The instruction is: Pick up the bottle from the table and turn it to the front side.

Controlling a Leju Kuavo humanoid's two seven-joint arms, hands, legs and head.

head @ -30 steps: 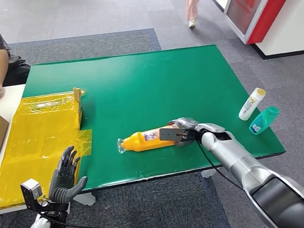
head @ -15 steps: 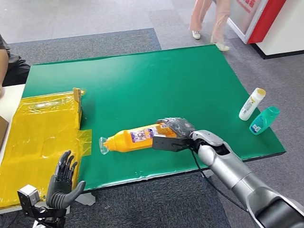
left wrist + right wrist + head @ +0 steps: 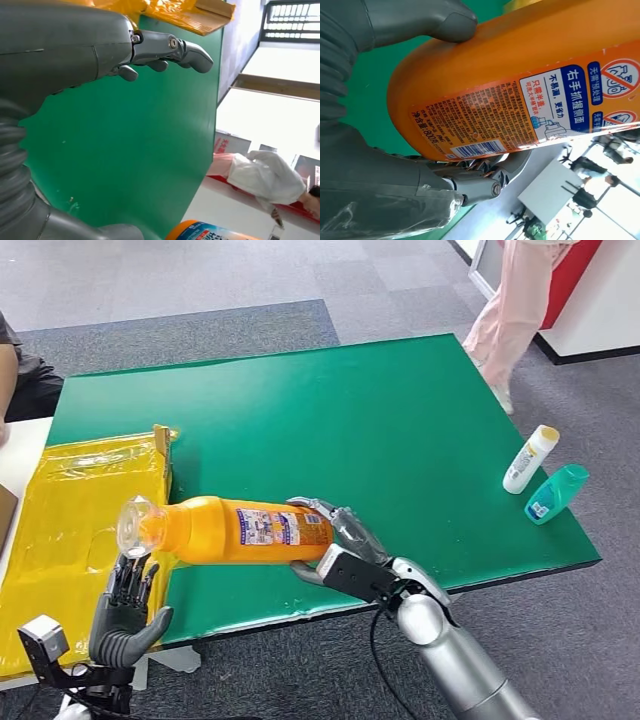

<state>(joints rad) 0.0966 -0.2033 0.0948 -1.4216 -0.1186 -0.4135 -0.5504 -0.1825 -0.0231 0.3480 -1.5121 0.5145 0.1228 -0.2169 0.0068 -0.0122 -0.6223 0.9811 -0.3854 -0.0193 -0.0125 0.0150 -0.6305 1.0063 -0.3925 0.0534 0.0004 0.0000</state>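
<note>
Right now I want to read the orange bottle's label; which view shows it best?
The right wrist view: the label is close, its print and barcode sharp. The head view shows the whole bottle in the right hand, label small. The left wrist view catches just its end.

Green worktop, rectangular, on grey carpet. Orange bottle: lifted clear of the worktop, lying roughly level, clear cap toward the robot's left, printed label facing the head camera. Right hand: grips the bottle's base end, fingers wrapped around it. Left hand: low at the near edge, fingers apart, holding nothing, just under the bottle's cap. Yellow plastic sheet over the left end. White bottle and teal bottle standing near the right edge. Person in pink trousers beyond the far corner.
</note>
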